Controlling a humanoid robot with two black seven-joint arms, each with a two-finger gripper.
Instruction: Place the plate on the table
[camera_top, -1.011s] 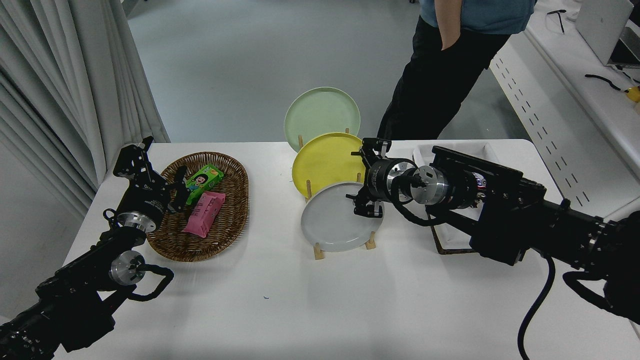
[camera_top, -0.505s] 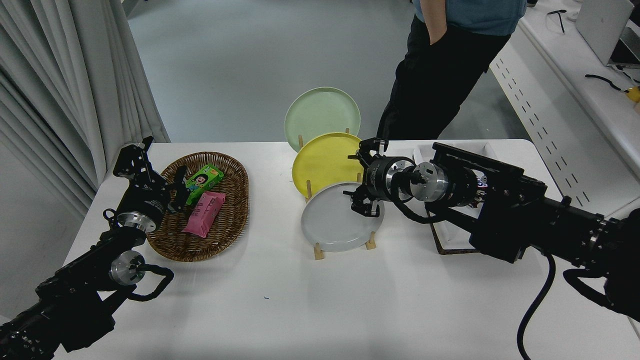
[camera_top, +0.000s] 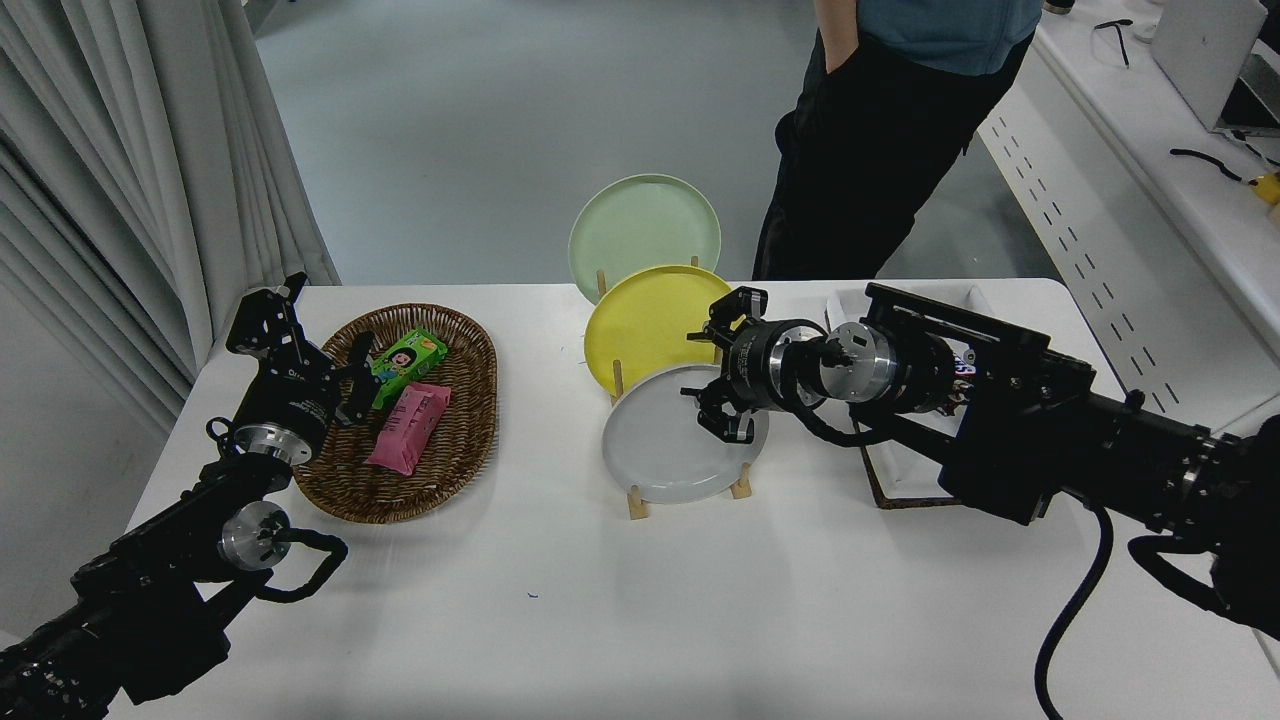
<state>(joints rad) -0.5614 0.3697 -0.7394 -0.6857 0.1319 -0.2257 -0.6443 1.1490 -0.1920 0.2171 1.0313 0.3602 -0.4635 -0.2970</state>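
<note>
The light grey plate (camera_top: 660, 440) stands on edge in the front slot of a wooden rack (camera_top: 637, 505) on the white table (camera_top: 600, 600). My right gripper (camera_top: 712, 372) is open at the plate's upper right rim, one finger up in front of the yellow plate and the other over the grey plate's right side. I cannot tell whether it touches the plate. My left gripper (camera_top: 318, 335) is parked at the left, open, beside the basket.
A yellow plate (camera_top: 640, 325) and a pale green plate (camera_top: 640, 225) stand behind in the same rack. A wicker basket (camera_top: 480, 370) with snack packs lies at left. A white tray (camera_top: 900, 480) is under my right arm. A person (camera_top: 870, 130) stands at the far side.
My right gripper has moved a little left over the grey plate's upper right rim and turned slightly. The plate has not moved. The person has shifted a little.
</note>
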